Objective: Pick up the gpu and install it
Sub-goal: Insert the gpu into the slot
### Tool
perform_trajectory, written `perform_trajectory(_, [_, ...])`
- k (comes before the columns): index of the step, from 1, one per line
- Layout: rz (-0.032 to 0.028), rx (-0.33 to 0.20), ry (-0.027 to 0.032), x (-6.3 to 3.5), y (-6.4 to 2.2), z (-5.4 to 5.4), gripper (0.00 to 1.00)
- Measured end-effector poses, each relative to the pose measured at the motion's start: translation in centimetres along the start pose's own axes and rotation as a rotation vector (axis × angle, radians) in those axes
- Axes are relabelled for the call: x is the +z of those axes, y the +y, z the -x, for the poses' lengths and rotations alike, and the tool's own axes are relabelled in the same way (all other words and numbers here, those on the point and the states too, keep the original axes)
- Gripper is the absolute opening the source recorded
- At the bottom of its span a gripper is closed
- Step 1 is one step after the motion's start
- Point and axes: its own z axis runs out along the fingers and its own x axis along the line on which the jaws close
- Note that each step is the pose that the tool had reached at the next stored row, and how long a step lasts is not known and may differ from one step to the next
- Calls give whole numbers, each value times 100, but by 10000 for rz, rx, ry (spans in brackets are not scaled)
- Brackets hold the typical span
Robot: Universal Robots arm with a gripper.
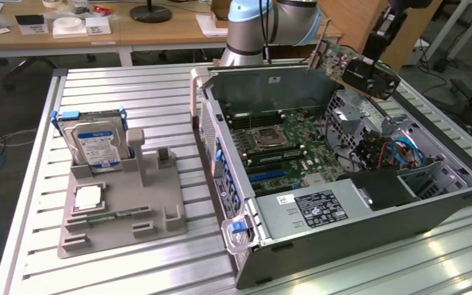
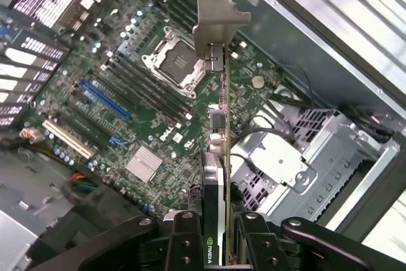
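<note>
Hanging in the air over the open computer case (image 1: 432, 203), the gpu (image 1: 359, 69) is already picked up, so the first half of the work is done. The pincer (image 1: 375, 52) holds it from above, closed on the two faces of the card, over the far side of the case toward the exterior view's right. The installing is not done yet: the card is clearly above the motherboard (image 1: 285, 147) and touches no slot. In the wrist view the gpu (image 2: 219, 157) is seen edge-on between the black fingers (image 2: 184, 245), and the long blue slot (image 2: 104, 99) lies apart from it on the board. The card has a green circuit board, a black fan shroud on one face and a silver metal bracket (image 2: 216, 23) at the end farther from the pincer. In the exterior view it is tilted, not level. On the counter (image 1: 137, 86), at the exterior view's left, a grey holder (image 1: 121, 209) carries a hard drive (image 1: 96, 144).
</note>
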Motion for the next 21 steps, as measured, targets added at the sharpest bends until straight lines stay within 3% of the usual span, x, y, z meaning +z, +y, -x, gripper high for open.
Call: perform_trajectory(21, [86, -2945, 65, 13, 3, 2, 27])
